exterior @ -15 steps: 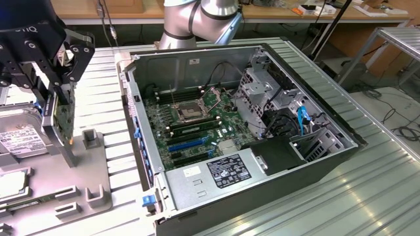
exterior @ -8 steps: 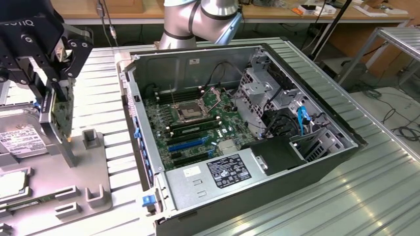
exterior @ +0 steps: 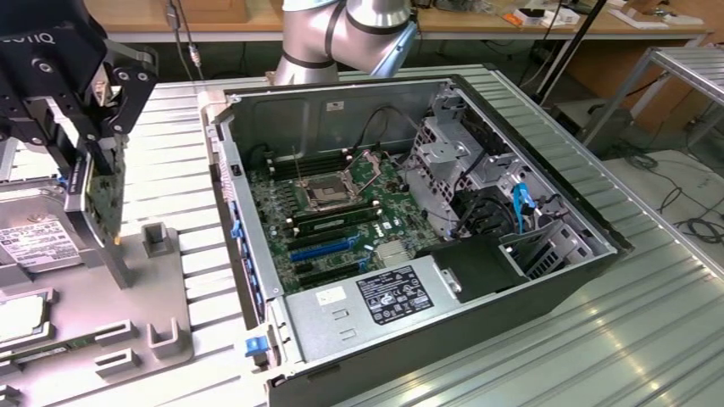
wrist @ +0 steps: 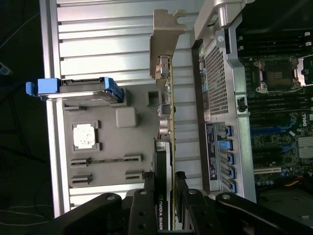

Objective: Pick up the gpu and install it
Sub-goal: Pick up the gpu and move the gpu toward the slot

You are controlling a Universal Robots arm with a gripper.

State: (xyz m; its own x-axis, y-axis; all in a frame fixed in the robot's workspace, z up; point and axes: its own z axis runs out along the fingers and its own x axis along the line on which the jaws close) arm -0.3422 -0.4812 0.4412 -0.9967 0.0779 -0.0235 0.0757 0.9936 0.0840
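One thin card, the gpu (exterior: 100, 199), is clamped in our hand (exterior: 85, 127) and hangs upright above the grey parts tray (exterior: 147, 305), beside the open computer case (exterior: 453, 212) and clear of it. We judge it light and stiff but fragile along its connector edge. The flat faces, away from the silvery bracket (wrist: 166, 44), look to us the safest hold.
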